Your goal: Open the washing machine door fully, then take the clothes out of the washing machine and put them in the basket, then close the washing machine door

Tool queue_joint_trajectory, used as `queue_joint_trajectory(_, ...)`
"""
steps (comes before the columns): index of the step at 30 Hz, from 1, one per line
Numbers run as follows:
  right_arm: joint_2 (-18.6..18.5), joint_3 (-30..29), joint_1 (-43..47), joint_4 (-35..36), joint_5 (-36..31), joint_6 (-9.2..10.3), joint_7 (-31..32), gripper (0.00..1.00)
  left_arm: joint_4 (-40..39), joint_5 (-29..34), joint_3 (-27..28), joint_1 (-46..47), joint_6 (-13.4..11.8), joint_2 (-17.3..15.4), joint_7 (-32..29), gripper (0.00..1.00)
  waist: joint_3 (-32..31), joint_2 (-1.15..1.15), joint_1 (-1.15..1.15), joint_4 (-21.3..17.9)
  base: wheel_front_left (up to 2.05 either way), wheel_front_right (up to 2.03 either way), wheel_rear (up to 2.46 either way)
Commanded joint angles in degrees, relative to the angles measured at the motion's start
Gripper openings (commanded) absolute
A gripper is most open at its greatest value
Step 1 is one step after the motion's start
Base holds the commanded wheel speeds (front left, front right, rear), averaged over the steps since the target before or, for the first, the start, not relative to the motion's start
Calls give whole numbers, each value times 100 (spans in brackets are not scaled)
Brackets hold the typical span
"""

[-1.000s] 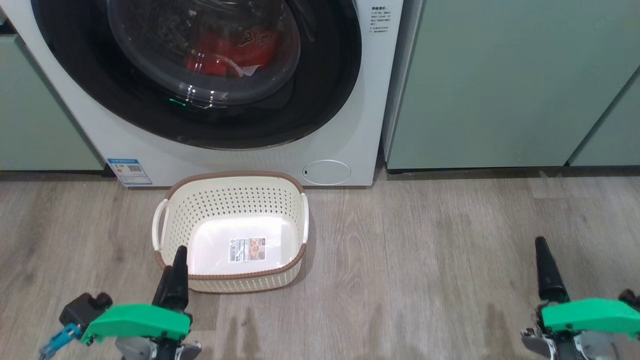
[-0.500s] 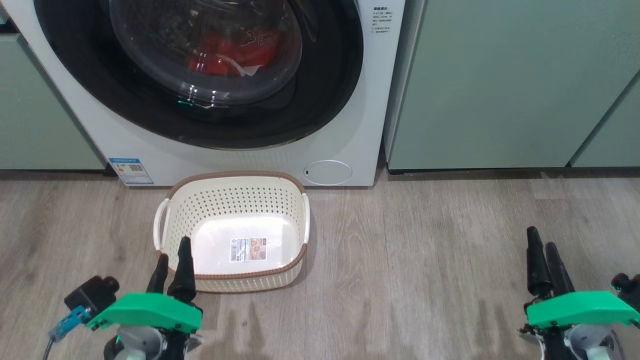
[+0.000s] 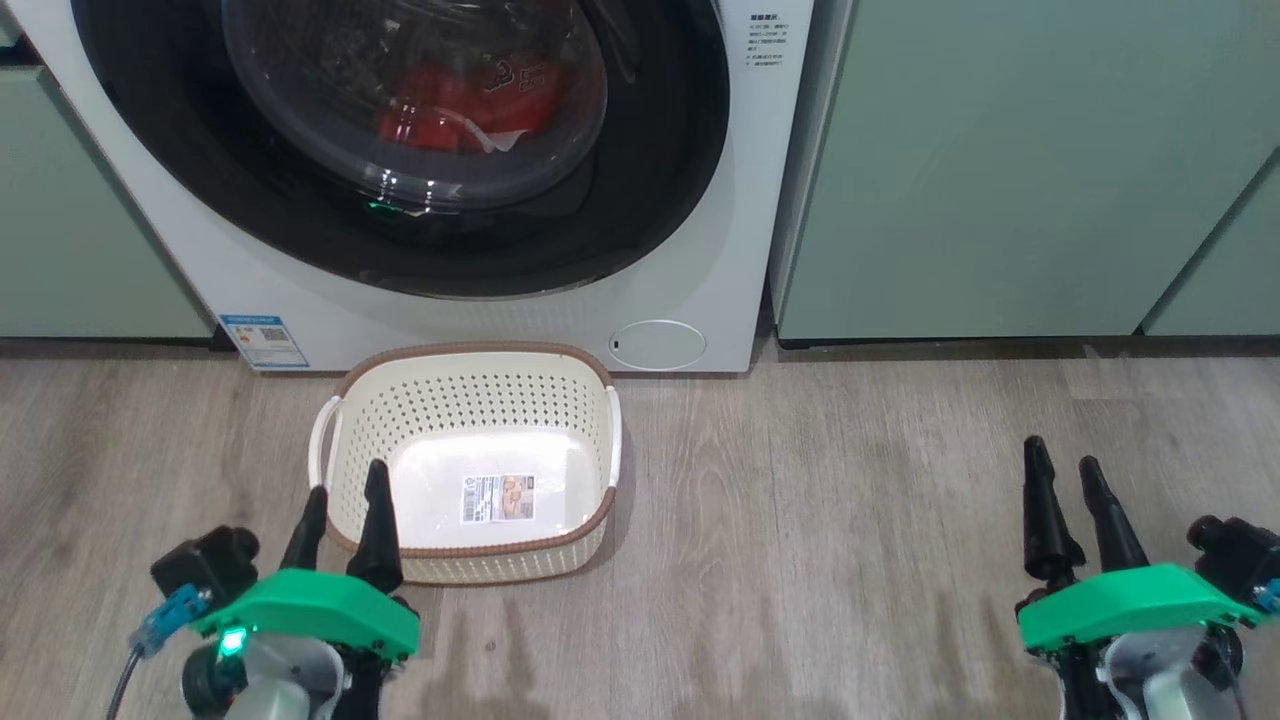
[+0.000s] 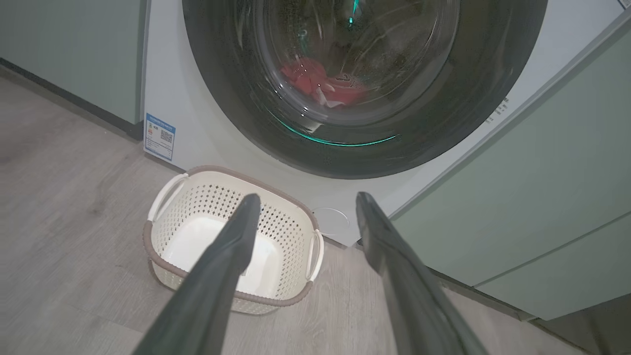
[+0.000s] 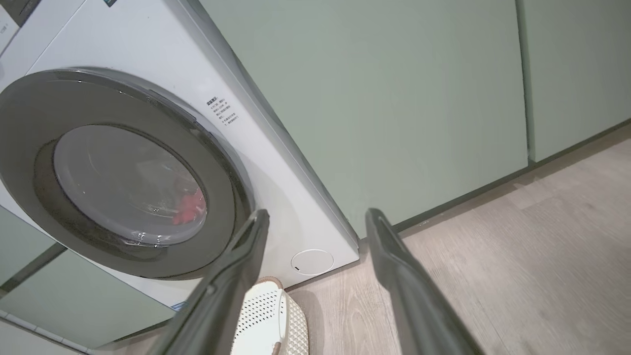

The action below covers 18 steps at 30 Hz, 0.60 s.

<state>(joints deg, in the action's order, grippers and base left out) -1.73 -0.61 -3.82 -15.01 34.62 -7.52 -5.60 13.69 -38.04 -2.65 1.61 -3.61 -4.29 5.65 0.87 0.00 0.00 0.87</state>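
The white washing machine (image 3: 700, 270) fills the upper left of the head view, its black-rimmed round door (image 3: 660, 170) shut flat against the front. Red clothes (image 3: 450, 105) show through the glass bowl, and also in the left wrist view (image 4: 315, 84) and the right wrist view (image 5: 190, 207). On the floor in front stands the cream basket (image 3: 470, 395), with nothing in it but its label. My left gripper (image 3: 345, 495) is open, low at the basket's near left corner. My right gripper (image 3: 1062, 465) is open over bare floor at the lower right.
Pale green cabinets (image 3: 1000, 170) flank the machine on both sides. A small round flap (image 3: 657, 344) sits low on the machine's front, just behind the basket. Wood-look floor (image 3: 850, 520) stretches between basket and right gripper.
Both grippers have stayed open. The right one has shifted a little left and up in the head view.
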Motion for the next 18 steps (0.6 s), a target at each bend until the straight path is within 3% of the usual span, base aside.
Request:
queue_joint_trajectory(1, -68, 107, -283, 249, -233, 2, -95, 100, -218, 209, 79, 315, -58, -117, 90, 100, 1, 0, 0, 2, 0, 0, 0)
queue_joint_trajectory(18, -84, 140, -363, 258, -1744, 2, -382, 100, -214, 1379, -199, 472, -474, -309, 377, 100, 0, 0, 0, 23, 0, 0, 0)
